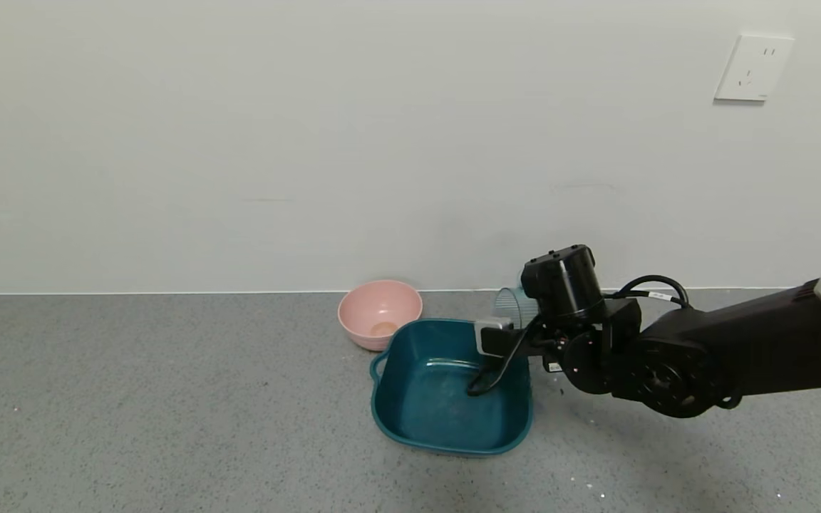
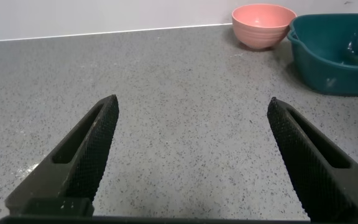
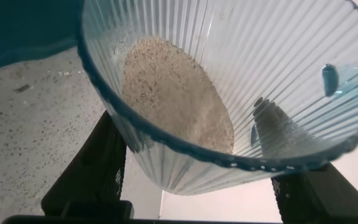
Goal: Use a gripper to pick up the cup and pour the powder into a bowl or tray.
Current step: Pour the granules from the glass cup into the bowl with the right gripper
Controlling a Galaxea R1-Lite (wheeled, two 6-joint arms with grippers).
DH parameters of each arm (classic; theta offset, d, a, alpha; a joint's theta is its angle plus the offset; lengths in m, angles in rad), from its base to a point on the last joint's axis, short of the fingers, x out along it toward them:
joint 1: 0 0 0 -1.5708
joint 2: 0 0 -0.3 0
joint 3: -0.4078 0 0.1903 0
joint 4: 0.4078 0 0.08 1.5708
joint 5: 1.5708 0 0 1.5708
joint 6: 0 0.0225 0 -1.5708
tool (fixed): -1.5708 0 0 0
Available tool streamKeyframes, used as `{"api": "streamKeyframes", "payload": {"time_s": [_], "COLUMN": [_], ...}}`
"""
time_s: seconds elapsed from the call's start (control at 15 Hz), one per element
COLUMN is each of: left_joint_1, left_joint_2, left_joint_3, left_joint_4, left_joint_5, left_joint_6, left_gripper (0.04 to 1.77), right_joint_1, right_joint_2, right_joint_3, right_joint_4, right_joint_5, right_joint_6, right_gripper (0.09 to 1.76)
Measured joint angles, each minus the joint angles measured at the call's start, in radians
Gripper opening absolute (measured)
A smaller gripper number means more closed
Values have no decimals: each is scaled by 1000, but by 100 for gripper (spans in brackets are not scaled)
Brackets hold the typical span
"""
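Note:
My right gripper (image 1: 517, 313) is shut on the ribbed pale-blue cup (image 1: 507, 302) and holds it tilted above the far right corner of the dark-teal basin (image 1: 382, 370). In the right wrist view the cup (image 3: 278, 74) fills the frame between my black fingers (image 3: 95, 168). Off-white powder (image 3: 173, 93) lies against its lower wall, short of the rim. A bit of the basin (image 3: 23, 31) shows beyond the cup's mouth. My left gripper (image 2: 192, 102) is open and empty over bare table, out of the head view.
A smaller round pink bowl (image 1: 379, 313) stands behind the basin's far left corner, close to the wall. It also shows in the left wrist view (image 2: 263, 25) beside the basin (image 2: 334, 59). A black cable (image 1: 492, 374) hangs over the basin. Grey speckled table all around.

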Motion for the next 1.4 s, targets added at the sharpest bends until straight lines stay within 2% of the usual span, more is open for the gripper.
{"api": "streamKeyframes", "payload": {"time_s": [0.93,1.4], "left_joint_1": [0,0], "left_joint_2": [0,0], "left_joint_3": [0,0], "left_joint_4": [0,0], "left_joint_5": [0,0], "left_joint_6": [0,0], "left_gripper": [172,172], "right_joint_1": [43,67], "right_joint_2": [16,26], "right_joint_3": [-33,-46], "right_joint_4": [-4,0], "right_joint_5": [-66,-125], "right_joint_6": [-298,-389], "right_gripper": [133,133]}}
